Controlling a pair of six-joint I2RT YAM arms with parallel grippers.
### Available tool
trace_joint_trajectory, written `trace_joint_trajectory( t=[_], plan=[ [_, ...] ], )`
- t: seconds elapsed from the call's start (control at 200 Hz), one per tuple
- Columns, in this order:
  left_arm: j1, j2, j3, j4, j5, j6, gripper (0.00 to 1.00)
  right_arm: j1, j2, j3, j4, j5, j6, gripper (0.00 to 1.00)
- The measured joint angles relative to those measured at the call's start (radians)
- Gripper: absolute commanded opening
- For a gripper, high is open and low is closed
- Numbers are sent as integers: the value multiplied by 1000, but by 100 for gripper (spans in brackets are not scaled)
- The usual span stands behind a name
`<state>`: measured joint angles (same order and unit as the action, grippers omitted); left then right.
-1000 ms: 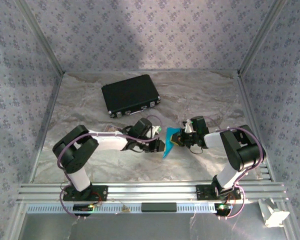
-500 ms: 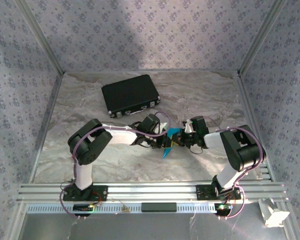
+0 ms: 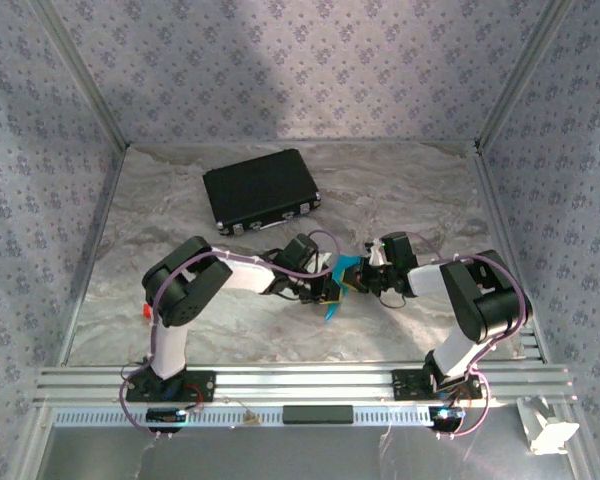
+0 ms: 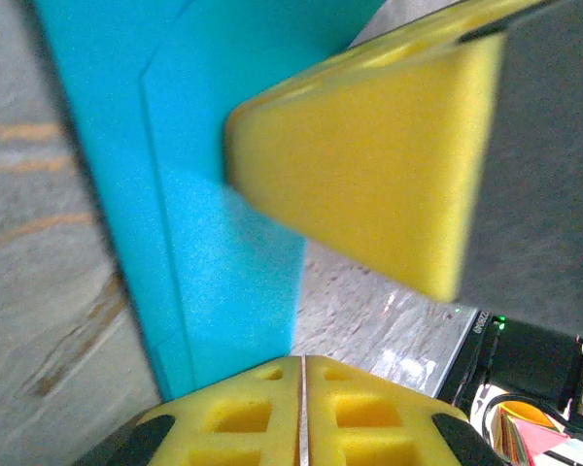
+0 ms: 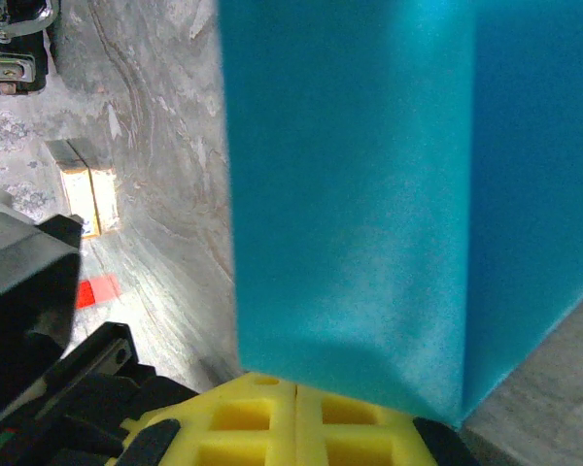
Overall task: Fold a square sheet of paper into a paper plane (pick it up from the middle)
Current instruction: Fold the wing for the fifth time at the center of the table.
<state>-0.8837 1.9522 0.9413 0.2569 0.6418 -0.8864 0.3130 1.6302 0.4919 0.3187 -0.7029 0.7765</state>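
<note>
The square sheet of paper (image 3: 342, 268) is bright cyan, folded into a narrow strip with a pointed lower end, and lies on the table's middle. My left gripper (image 3: 326, 287) meets it from the left, and its yellow pads (image 4: 235, 419) are pressed together at the paper's (image 4: 214, 194) lower edge. From the right, my right gripper (image 3: 359, 283) is shut on it too, with the paper (image 5: 369, 194) running straight out of its closed tips (image 5: 296, 388). One yellow pad of the right gripper (image 4: 369, 165) lies against the paper in the left wrist view.
A black case (image 3: 262, 190) lies at the back left of the marble table (image 3: 410, 190). A small red block (image 3: 145, 312) sits by the left arm's elbow and also shows on the table as a red patch (image 5: 97, 289). Patterned walls enclose the table.
The left arm has swung right, bringing its gripper up to the paper, and its jaws have come together there. The red block has come into view. The right arm has stayed still.
</note>
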Motion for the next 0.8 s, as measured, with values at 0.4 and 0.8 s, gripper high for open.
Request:
trace_joint_trajectory(
  t=[0.4, 0.8],
  plan=[
    [-1, -2, -25, 46, 13, -5, 7, 0, 0, 0, 0, 0, 0, 4],
    [-39, -48, -37, -90, 15, 72, 6, 0, 0, 0, -1, 1, -4, 4]
  ],
)
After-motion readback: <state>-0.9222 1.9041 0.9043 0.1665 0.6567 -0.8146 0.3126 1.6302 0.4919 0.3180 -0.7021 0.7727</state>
